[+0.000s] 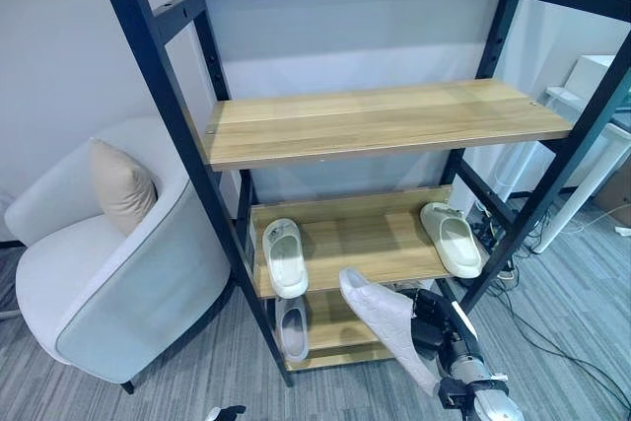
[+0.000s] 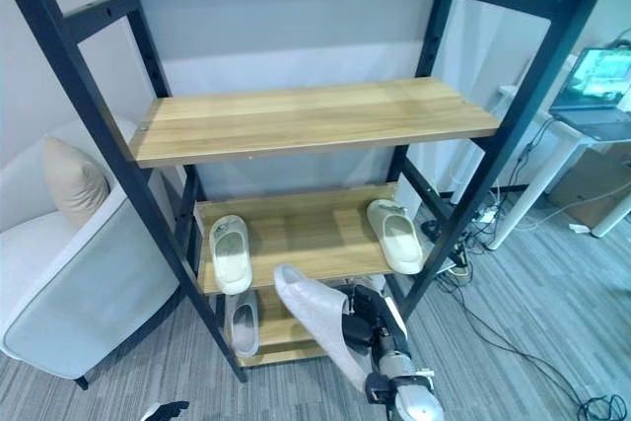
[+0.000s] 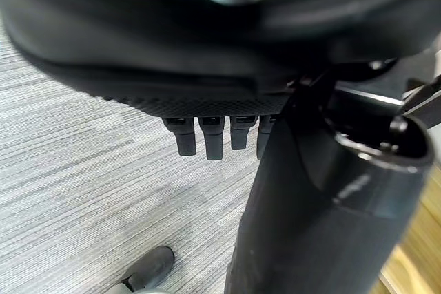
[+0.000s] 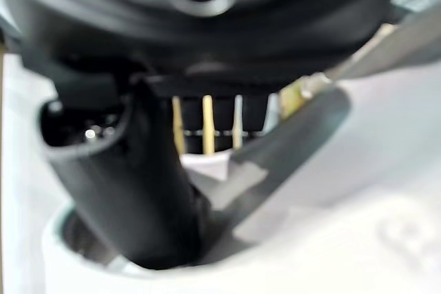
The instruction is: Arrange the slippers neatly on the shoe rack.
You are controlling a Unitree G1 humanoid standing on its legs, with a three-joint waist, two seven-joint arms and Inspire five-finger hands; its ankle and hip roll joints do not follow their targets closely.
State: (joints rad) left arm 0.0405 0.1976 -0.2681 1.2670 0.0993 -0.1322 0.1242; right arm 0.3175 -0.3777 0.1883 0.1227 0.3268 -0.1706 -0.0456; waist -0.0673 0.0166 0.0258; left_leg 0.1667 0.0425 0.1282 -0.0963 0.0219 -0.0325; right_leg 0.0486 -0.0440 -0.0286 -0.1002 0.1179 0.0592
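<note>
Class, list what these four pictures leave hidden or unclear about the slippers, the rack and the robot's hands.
- Bottom-shelf slipper: its toe end is hidden under the shelf above, eye views.
- Held slipper: heel end hidden behind right hand.
- Left hand: all but the fingertips hidden by its bulk, wrist view.

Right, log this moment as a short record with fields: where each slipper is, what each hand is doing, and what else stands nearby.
held slipper: pale grey foam slipper, in the right hand, in front of the wooden rack with black frame
middle shelf: cream slipper at left; cream slipper at right
bottom shelf: grey slipper, left side
left hand: open, over grey carpet
nearby: white armchair with beige cushion
</note>
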